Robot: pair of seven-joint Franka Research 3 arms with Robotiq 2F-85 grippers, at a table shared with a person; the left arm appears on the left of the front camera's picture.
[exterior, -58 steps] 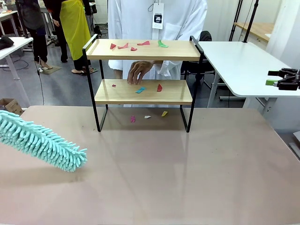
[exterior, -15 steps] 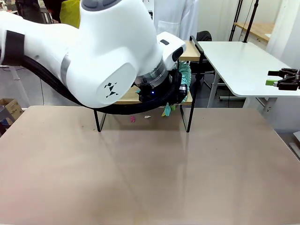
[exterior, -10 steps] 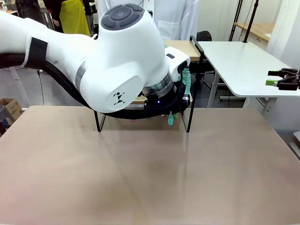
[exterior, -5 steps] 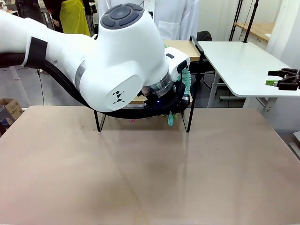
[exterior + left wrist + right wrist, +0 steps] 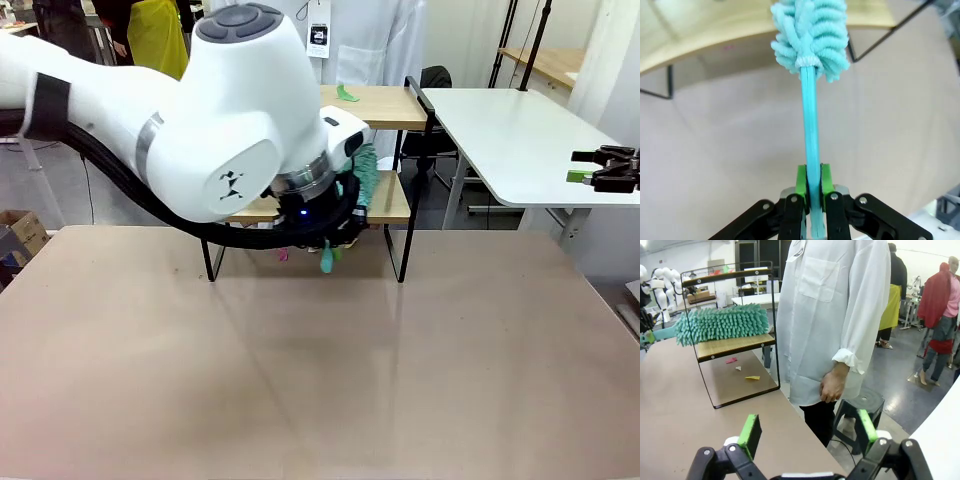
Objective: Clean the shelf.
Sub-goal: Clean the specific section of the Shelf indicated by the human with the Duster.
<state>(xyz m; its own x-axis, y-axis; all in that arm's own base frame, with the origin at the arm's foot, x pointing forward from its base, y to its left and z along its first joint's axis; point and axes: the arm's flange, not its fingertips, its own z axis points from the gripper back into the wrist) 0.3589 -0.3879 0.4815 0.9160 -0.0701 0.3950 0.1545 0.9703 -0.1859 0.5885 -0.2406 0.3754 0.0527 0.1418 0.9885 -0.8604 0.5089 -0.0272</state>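
The front view looks across the table (image 5: 300, 400) at the shelf (image 5: 395, 107), the left arm (image 5: 200, 130) close before the lens. The left wrist view looks along the duster (image 5: 812, 30) at shelf and table from near; the right wrist view sees the shelf end-on and the duster broadside from farther off.
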